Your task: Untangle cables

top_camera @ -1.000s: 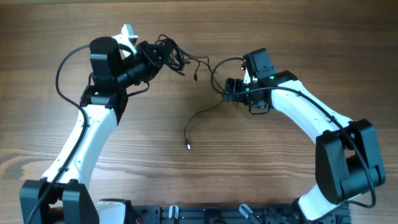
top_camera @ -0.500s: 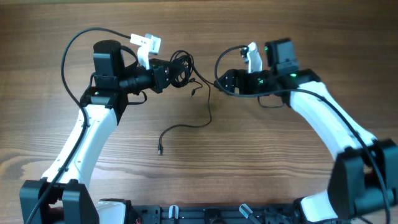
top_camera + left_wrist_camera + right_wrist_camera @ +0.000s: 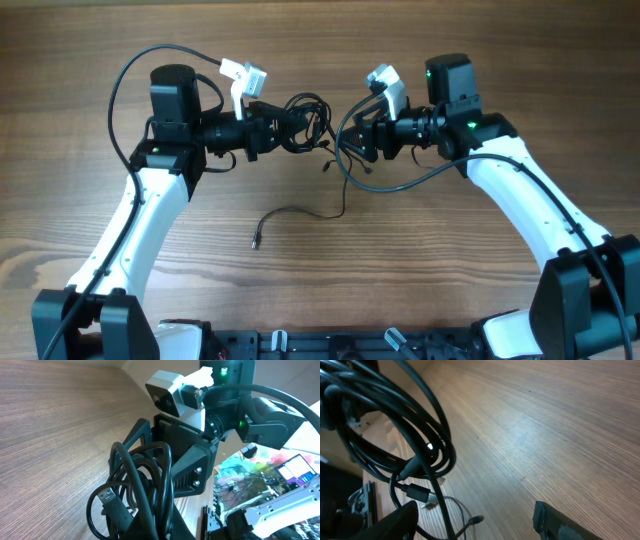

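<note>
The cables [image 3: 303, 118] are a knotted bundle of thin black loops held off the table by my left gripper [image 3: 278, 128], which is shut on them. One strand [image 3: 300, 211] trails down to the wood and ends in a small plug [image 3: 257, 240]. My right gripper [image 3: 358, 140] faces the bundle from the right, open. In the left wrist view the coil [image 3: 145, 480] with a USB plug [image 3: 111, 500] rises out of the left gripper [image 3: 165, 527]. In the right wrist view the loops [image 3: 395, 425] hang at the left; one strand [image 3: 445, 515] crosses between the spread fingers [image 3: 395, 520] of the right gripper [image 3: 475, 525], untouched.
The wooden table [image 3: 450, 270] spreads around both arms. A black rail [image 3: 330, 345] runs along the front edge. Thick black wires [image 3: 125, 75] loop from each arm. Beyond the table edge the left wrist view shows clutter and a screen [image 3: 295, 467].
The left gripper carried the bundle rightwards and the right gripper swung left and turned to face it. The trailing plug slid left across the wood. The right jaws have narrowed a little.
</note>
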Tool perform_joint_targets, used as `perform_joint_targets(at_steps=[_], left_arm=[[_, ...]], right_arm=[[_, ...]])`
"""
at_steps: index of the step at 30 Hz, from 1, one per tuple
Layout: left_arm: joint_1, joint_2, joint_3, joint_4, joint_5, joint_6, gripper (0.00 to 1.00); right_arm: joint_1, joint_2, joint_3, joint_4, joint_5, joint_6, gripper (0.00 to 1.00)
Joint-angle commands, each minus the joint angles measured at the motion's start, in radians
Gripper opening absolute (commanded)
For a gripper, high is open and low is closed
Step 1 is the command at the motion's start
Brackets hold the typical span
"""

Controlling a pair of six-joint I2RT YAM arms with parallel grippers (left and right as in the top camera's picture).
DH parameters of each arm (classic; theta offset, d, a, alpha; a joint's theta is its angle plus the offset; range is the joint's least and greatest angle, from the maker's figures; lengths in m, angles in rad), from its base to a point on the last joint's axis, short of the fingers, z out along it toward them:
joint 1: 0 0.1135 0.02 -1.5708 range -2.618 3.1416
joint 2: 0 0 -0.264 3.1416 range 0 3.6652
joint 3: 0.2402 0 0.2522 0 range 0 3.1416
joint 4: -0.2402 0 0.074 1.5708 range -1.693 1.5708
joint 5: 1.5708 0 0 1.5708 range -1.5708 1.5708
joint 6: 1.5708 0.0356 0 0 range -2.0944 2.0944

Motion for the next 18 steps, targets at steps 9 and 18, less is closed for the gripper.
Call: perform_joint_targets(at_steps=[9,18], left_arm=[[0.005,-0.010,0.012,0.004,0.153,0.303,0.04],[0.005,-0.010,0.012,0.010,0.011,0.341,0.04]], right_arm=[[0.063,0.024,0.003,-0.077,-0.042,-0.090,0.05],[0.021,0.000,0.004,-0.134,-0.148,-0.038,0.05]])
